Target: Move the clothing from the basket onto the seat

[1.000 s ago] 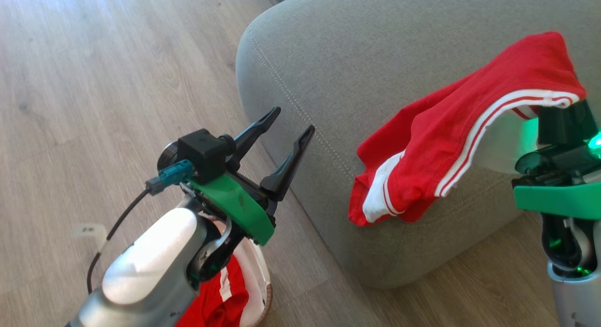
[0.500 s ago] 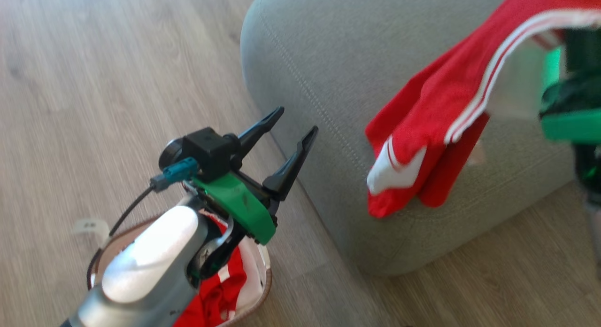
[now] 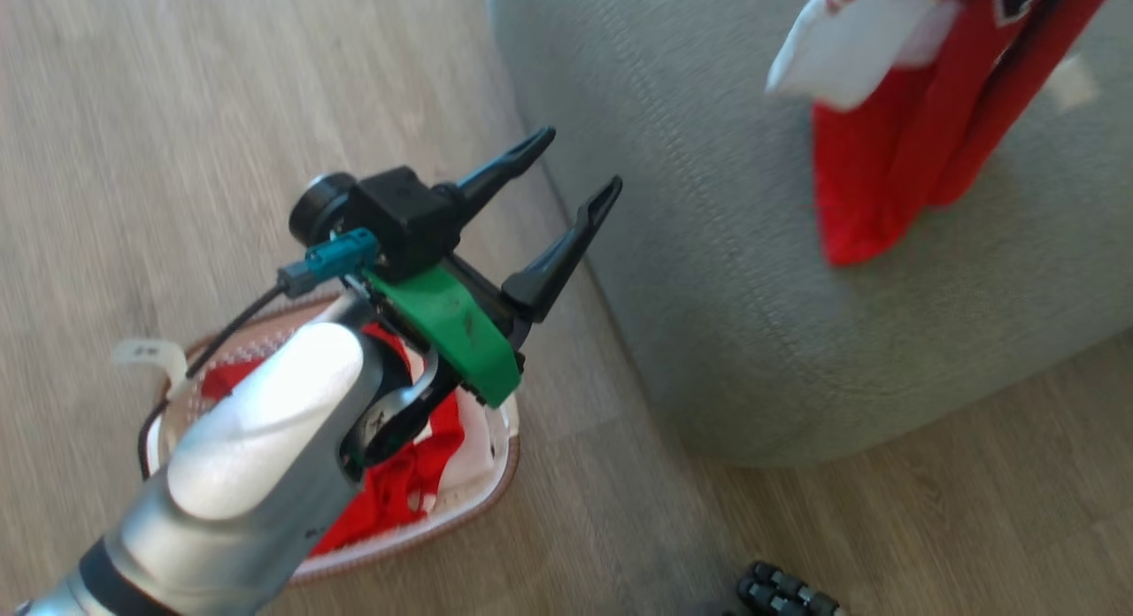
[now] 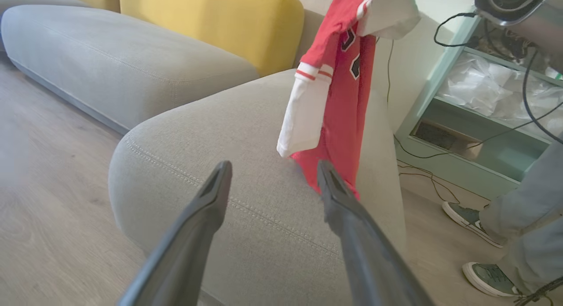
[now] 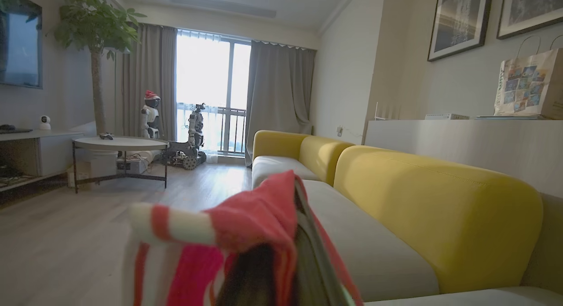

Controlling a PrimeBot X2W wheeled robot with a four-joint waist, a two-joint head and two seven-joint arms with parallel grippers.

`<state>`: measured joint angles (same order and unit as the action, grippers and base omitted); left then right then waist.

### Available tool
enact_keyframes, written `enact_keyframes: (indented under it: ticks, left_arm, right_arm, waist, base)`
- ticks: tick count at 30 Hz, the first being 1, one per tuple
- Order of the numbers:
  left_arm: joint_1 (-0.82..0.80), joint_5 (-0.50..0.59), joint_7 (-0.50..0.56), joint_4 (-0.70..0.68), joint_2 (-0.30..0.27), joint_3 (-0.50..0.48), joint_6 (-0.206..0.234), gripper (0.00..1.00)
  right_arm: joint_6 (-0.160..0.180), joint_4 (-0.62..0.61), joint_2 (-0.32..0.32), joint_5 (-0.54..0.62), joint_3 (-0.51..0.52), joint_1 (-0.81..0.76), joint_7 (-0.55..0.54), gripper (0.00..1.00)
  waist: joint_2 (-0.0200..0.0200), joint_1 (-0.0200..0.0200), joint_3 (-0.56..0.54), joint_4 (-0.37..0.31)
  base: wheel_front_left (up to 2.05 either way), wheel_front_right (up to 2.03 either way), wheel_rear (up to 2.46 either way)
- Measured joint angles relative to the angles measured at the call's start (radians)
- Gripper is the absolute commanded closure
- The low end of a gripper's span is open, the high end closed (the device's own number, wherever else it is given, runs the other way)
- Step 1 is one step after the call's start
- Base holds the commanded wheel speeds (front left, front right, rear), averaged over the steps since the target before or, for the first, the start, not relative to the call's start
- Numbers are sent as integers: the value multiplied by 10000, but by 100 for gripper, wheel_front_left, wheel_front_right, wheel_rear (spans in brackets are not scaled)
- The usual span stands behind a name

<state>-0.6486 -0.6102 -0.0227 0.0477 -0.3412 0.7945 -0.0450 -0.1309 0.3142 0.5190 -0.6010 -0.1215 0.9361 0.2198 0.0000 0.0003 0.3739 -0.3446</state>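
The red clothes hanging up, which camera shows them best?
The left wrist view: the red clothes hang there almost whole, over the seat. The head view cuts off their top. The right wrist view sees a bunched, blurry bit up close.

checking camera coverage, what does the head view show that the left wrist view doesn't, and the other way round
Head view, not left wrist view: the basket with red clothing still in it.

Left wrist view, not head view: a yellow cushion, a pale green shelf unit with cables, and a person's shoes.

Both: the grey seat, the red jersey hanging above it, and the left pincer, open and holding nothing.
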Motion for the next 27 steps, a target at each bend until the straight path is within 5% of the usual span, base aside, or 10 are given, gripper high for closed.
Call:
enact_keyframes:
  ticks: [16, 26, 27]
  left_arm:
    - [-649, 0, 21, 140, -15, -8, -167, 0]
    - [-650, -2, -98, 207, -23, -10, -167, 0]
    - [-650, -4, -98, 222, -27, -13, -165, 0]
  right_arm:
    - [0, 4562, -219, 21, -1918, 745, -708, 100]
    - [0, 6477, -472, -393, -2895, 1087, -2792, 100]
    - [0, 6500, -472, -489, -2968, 1089, -2832, 73]
  waist:
    - [0, -1, 1541, 1027]
    - [0, -2, 1722, 1242]
    - [0, -2, 1725, 1230]
  base:
    - [0, 0, 0]
    - [0, 0, 0]
    - [0, 0, 0]
